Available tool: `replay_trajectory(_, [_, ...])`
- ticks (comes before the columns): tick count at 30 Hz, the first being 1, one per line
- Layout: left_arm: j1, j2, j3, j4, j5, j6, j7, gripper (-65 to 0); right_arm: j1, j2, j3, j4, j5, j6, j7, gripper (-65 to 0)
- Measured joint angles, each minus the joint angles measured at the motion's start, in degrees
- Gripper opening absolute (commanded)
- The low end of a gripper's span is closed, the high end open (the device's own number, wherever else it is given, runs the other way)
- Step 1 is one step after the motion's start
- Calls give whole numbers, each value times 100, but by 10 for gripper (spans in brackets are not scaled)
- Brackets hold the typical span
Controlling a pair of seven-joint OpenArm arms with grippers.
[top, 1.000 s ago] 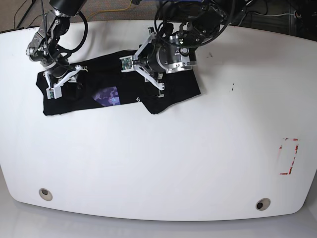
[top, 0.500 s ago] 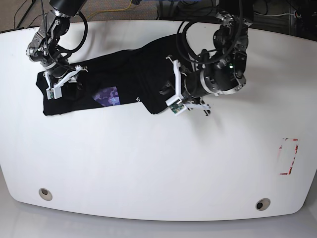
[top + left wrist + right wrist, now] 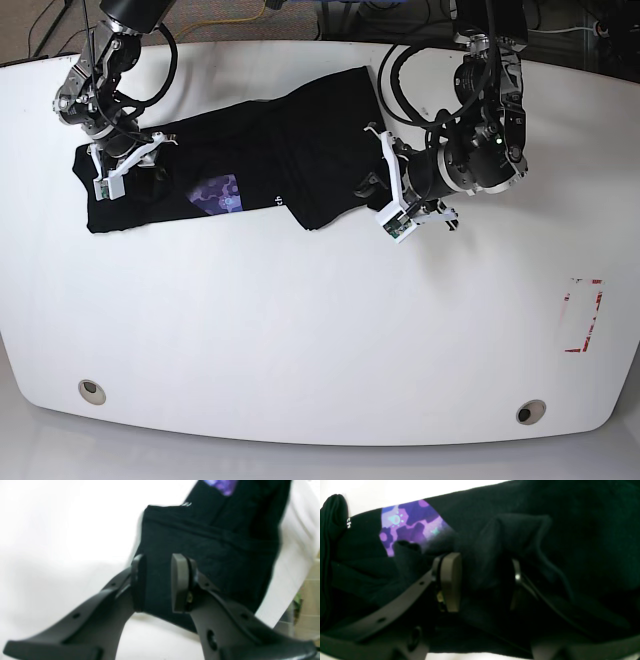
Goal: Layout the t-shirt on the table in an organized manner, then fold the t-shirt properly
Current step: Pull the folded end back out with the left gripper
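Observation:
The black t-shirt [image 3: 270, 150] lies crumpled lengthwise across the far left half of the white table [image 3: 320, 330], its purple print [image 3: 218, 193] facing up. My right gripper [image 3: 125, 170] hovers above the shirt's left end. In the right wrist view that gripper [image 3: 482, 580] is part open above a raised fold of the t-shirt [image 3: 570, 530], close to the purple print [image 3: 407, 522]. My left gripper [image 3: 375, 185] sits at the shirt's right edge. Seen from the left wrist, this gripper [image 3: 160, 580] is open, its jaws a little apart over the flat hem of the t-shirt [image 3: 212, 542].
Two round grey grommet holes [image 3: 91, 391] [image 3: 530, 411] sit near the table's front edge. A red-outlined rectangle mark [image 3: 583, 315] is at the right. A small dark speck [image 3: 470, 178] lies hidden under the left arm. Cables run beyond the far edge.
My left arm has swung right, from above the shirt's middle to its right edge, uncovering the shirt's upper right part. The right gripper and the shirt have stayed put.

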Motion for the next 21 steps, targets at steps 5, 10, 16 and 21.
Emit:
replay_trajectory(5, [-153,-2,68,-352,22,-2,44,-442,0,0,0,-2,0,-2,2,-404])
replay_trajectory(10, [-356,-28,527,-437,17,-2,35,-399,2,-2,0,-2,-2,-2,-2,-404])
replay_trajectory(16, [-415,24,1314,-448,11,0,15,-399,7,-96,2,0,-2,-4,46,-404])
replay_trajectory(21, [-546,26,1963,-455,487,0,20,-399,15,-127,0,0,-2,-7,46,-404])
